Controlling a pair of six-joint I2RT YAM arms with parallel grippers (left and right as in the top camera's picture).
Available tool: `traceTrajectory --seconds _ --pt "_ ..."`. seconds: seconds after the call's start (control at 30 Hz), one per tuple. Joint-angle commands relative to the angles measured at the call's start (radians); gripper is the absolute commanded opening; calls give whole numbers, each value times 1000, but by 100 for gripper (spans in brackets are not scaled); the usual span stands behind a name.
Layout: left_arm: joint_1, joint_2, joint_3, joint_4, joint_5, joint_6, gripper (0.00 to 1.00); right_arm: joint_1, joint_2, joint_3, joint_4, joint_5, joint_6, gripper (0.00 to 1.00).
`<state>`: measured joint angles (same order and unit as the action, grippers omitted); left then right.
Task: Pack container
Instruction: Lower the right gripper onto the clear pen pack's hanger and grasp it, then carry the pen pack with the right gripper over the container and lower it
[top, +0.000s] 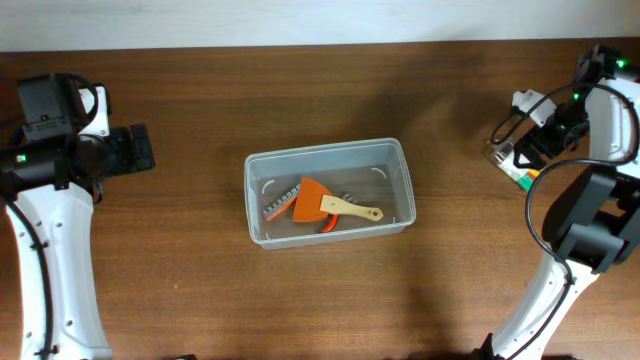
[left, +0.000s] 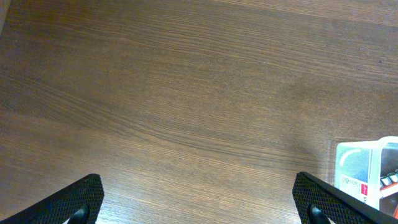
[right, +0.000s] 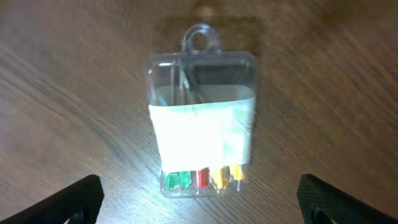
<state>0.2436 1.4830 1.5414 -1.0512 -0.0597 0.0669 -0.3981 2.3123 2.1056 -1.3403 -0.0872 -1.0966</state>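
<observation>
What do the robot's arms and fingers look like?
The left arm and right arm are white with black joints. Black cables loop along them, and little green lights glow near the wrists. The fingers are black and bumpy.

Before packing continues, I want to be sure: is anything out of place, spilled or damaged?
Nothing looks spilled or damaged. Only the small clear packet of coloured sticks lies flat on the table under the right gripper, well outside the container.
</observation>
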Motion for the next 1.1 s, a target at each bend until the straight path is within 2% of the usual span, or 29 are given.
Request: traceTrajectory --seconds 0.0,0.3,0.73,0.83,1.07 --pt "2 -21 -2 3 -8 16 99 -4 43 -3 -21 9 -85 100" --pt "2 -21 -2 2 -7 16 99 -9 110 -8 -24 5 -138 99" --pt "2 -21 -2 2 -7 -4 99 -7 215 -8 14 8 -138 98" --pt "2 -21 -2 2 -7 -7 99 -7 220 -8 14 -8 -137 94" --pt "2 -21 -2 2 -6 -7 99 -7 220 -8 14 -18 -137 77"
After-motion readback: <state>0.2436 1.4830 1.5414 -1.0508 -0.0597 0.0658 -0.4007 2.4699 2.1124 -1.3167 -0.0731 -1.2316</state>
